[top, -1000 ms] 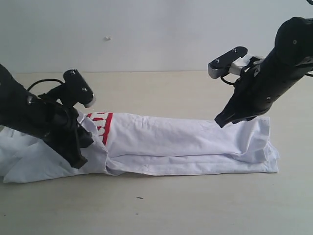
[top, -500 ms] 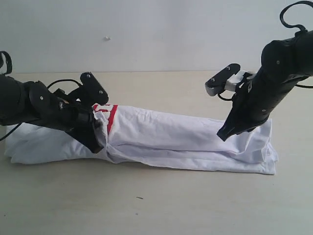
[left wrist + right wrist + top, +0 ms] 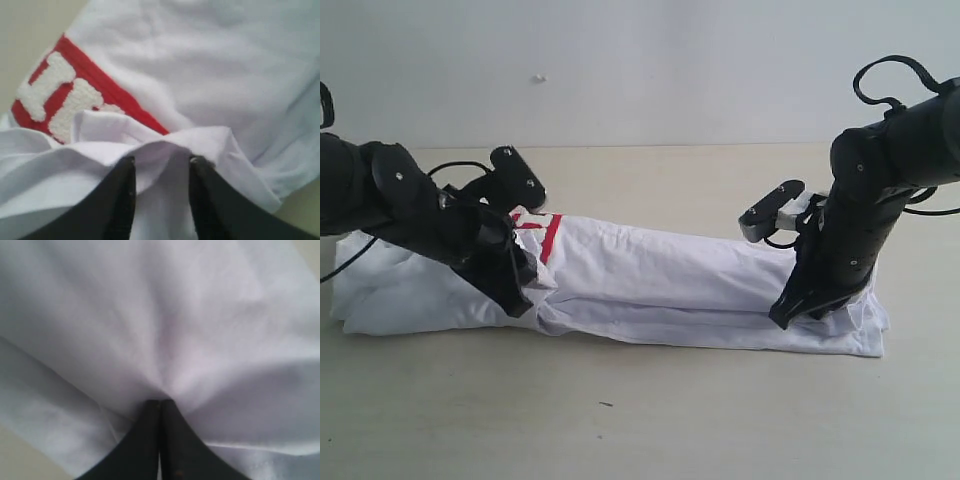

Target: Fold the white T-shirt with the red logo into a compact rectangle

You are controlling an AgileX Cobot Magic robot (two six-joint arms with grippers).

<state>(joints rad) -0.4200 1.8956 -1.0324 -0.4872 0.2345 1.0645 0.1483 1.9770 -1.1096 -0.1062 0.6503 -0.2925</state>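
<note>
Red logo (image 3: pixel 60 95) (fuzzy white letters, half under a fold, unreadable) sits by the left gripper (image 3: pixel 161 162), jaws parted astride a cloth ridge, on the white T-shirt (image 3: pixel 660 285) lying strip-folded across the table (image 3: pixel 650 420); right gripper (image 3: pixel 160 402) presses on shirt cloth, fully closed.

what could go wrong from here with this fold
The left gripper has its jaws apart around a raised ridge of the shirt beside the red logo; closing there may catch several layers.
The right gripper is shut, creases running to its tips, so it seems to press on cloth without holding it; moving it sideways may drag the whole folded strip instead of lifting one end.
</note>
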